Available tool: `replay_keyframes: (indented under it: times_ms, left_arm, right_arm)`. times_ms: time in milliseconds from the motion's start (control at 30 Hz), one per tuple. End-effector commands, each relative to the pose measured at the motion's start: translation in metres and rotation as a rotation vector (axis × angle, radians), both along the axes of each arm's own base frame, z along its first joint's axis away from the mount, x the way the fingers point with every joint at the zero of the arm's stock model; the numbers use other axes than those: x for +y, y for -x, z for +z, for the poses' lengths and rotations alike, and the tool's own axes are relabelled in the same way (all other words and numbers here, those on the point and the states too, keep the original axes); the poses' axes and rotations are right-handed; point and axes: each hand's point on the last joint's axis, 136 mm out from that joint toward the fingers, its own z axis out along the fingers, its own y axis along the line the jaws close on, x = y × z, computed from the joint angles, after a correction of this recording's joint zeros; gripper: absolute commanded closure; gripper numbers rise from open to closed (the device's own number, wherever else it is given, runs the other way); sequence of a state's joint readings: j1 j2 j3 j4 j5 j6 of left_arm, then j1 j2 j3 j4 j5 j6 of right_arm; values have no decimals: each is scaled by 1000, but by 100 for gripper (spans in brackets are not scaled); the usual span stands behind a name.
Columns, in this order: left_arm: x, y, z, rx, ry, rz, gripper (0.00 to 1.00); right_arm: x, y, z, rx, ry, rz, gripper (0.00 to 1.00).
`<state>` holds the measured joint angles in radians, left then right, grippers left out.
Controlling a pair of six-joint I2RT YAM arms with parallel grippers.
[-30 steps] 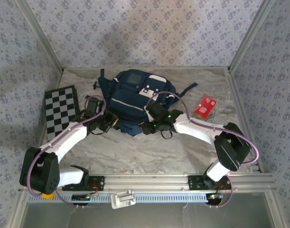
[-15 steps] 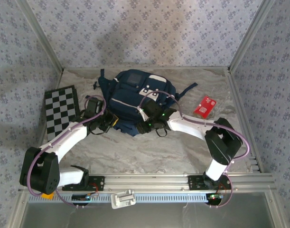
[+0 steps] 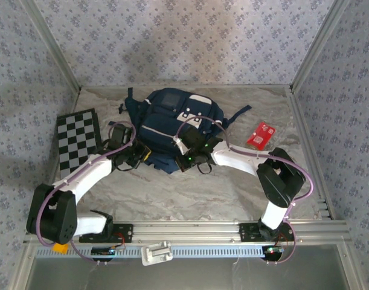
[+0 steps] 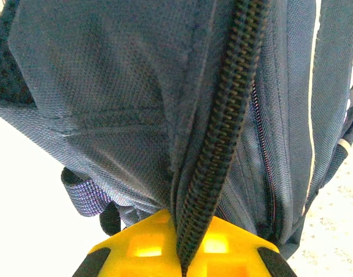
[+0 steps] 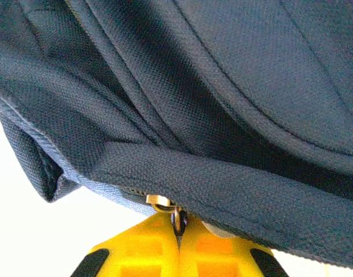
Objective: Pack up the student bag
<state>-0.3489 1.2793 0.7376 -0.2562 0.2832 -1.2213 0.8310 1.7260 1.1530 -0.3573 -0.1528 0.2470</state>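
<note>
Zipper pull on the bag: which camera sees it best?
The right wrist view: the zipper pull is close up, pinched in the right hand. From the top it is too small to tell; the left wrist view shows zipper teeth.

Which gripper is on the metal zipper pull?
The right gripper: it is shut on the small metal pull under the student bag seam. The left gripper instead pinches the black zipper teeth.

The large navy fabric backpack (image 3: 172, 118) lies mid-rear on the pale table (image 3: 190, 193); the flat black-and-white checkered board (image 3: 77, 140) lies left of it, the small red packet (image 3: 261, 135) right.
</note>
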Motion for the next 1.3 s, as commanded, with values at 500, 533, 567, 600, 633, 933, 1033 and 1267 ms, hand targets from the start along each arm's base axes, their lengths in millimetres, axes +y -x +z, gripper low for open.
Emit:
replay_keyframes:
  times_ms: [500, 533, 567, 600, 633, 933, 1033, 1267]
  left_arm:
    - [1, -15, 36, -126, 18, 29, 100]
    - [7, -16, 36, -131, 12, 42, 100]
    - [14, -17, 37, -137, 2, 53, 100]
    - [20, -19, 38, -143, -11, 64, 100]
    - [24, -20, 37, -141, -21, 68, 100]
    - [53, -31, 37, -127, -28, 112, 100]
    - [62, -31, 37, -110, -26, 128, 100]
    - [64, -37, 38, -110, -32, 107, 100]
  right_arm:
    - [9, 34, 44, 60, 184, -179, 100]
    - [0, 35, 45, 73, 200, -211, 100]
    - [-10, 37, 46, 88, 207, -242, 100]
    - [-17, 39, 49, 97, 208, -273, 100]
    - [-24, 42, 50, 98, 212, -295, 100]
    - [-98, 34, 38, 153, 277, -502, 100]
    - [-110, 22, 38, 112, 318, -512, 100]
    - [-103, 8, 29, 78, 319, -454, 100]
